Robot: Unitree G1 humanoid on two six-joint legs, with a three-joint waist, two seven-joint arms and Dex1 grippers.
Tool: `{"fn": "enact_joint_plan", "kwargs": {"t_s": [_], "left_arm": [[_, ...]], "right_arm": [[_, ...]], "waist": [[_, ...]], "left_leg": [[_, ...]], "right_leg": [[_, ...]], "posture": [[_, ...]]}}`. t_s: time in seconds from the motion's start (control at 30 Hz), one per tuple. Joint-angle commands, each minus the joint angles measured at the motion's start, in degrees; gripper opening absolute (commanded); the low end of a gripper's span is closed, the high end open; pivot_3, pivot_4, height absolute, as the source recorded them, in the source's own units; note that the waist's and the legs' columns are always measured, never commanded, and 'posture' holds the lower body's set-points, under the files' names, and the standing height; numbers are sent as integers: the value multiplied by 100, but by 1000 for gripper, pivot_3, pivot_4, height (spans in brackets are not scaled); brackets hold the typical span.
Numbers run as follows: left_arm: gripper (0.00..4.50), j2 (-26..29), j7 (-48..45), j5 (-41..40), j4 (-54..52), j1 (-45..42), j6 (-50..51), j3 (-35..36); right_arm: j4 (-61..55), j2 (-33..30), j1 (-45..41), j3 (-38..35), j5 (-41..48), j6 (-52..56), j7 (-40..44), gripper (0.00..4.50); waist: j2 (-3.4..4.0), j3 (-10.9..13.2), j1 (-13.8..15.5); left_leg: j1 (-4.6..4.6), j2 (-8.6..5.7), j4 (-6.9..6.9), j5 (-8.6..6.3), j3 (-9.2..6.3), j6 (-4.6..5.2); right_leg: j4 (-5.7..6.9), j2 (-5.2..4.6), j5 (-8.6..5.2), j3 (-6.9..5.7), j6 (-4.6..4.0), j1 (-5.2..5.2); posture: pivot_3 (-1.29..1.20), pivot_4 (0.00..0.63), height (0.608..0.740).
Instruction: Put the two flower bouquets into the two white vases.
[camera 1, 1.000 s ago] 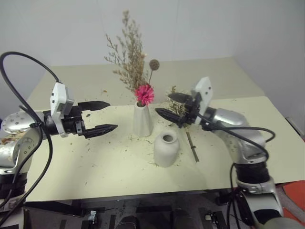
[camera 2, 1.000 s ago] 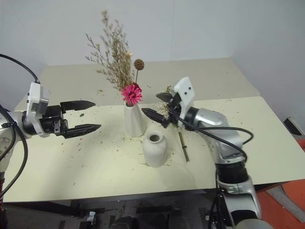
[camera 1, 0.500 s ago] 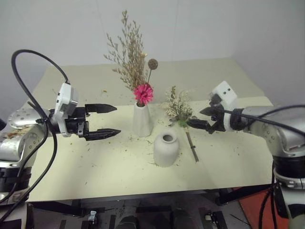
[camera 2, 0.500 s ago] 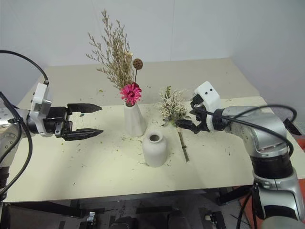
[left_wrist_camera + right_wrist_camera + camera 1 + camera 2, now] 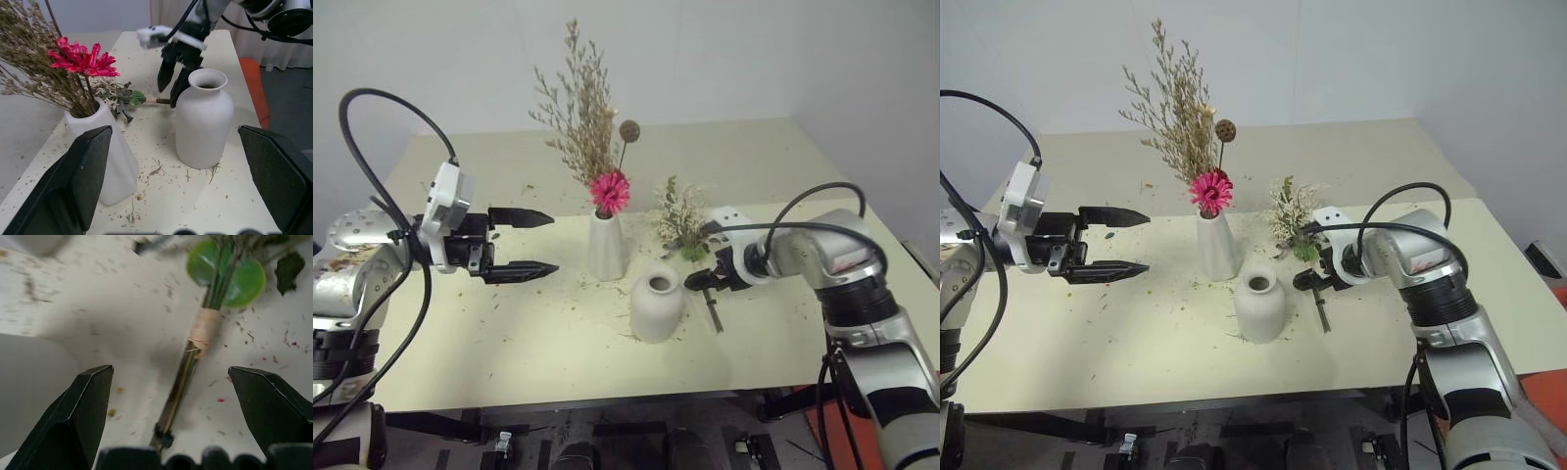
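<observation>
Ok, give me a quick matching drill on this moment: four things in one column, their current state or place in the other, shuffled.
1. tall vase
2. squat vase
3. cream-white bouquet
4. right gripper

A. lying on the table
B. open above a stem
C. holds the pink-daisy bouquet
D. standing empty

Pairs: 1-C, 2-D, 3-A, 4-B

Tall cone vase (image 5: 606,250): upright, holding your tan grass bouquet with pink daisy (image 5: 609,191), ahead of your left gripper (image 5: 536,243) | squat vase (image 5: 655,305): upright, empty, just beside your right gripper (image 5: 709,277) | cream-blossom bouquet (image 5: 682,218): flat on table, stem between your right gripper's spread fingers
</observation>
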Motion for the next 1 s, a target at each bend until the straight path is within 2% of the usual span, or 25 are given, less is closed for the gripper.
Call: {"fn": "enact_joint_plan", "kwargs": {"t_s": [0.03,0.13,0.23,0.5,0.6,0.8,0.9,1.0], "left_arm": [[4500,33,-30,-50,-112,-78,-86,97],[4500,50,-30,-85,-180,-19,-52,137],[4500,113,-69,-130,-227,50,-1,198],[4500,316,-274,-197,-273,188,50,280],[4500,384,-357,-170,-217,151,32,246],[4500,371,-351,-195,-236,139,61,217],[4500,387,-411,-225,-232,147,92,203],[4500,336,-448,-255,-206,110,106,179]], "right_arm": [[402,189,-202,256,-382,-809,-19,4481],[969,422,-328,340,-650,-1406,19,4481],[1473,547,-457,326,-863,-1774,106,3835],[1765,545,-365,206,-1155,-1964,272,1230],[1729,499,-342,-133,-1141,-1881,119,235],[1446,417,-349,-1161,-969,-1692,-246,226],[1036,448,-300,-2169,-736,-1728,-585,226],[73,650,222,-2959,-508,-2675,-792,226]], "waist": [[0,0,-18],[0,0,-21],[0,0,-9],[0,-1,-2],[0,-1,-8],[0,0,2],[0,0,4],[0,-1,12]], "left_leg": [[0,0,-1,0,0,0],[0,2,-1,0,1,0],[0,0,1,0,1,-1],[1,0,2,0,0,-1],[2,2,1,0,0,0],[-3,0,0,0,0,0],[-4,0,-1,0,0,0],[-3,2,-3,0,-1,0]], "right_leg": [[1,1,0,1,0,-2],[1,3,0,1,0,-3],[1,0,1,2,0,-2],[1,1,1,0,-1,0],[2,3,1,1,-1,-1],[4,-1,1,1,-1,-1],[4,0,1,0,-1,-2],[4,1,1,0,-1,-1]], "posture": [[0,150,740],[0,150,740],[0,150,740],[0,150,740],[0,150,740],[0,150,740],[0,150,740],[0,150,740]]}}
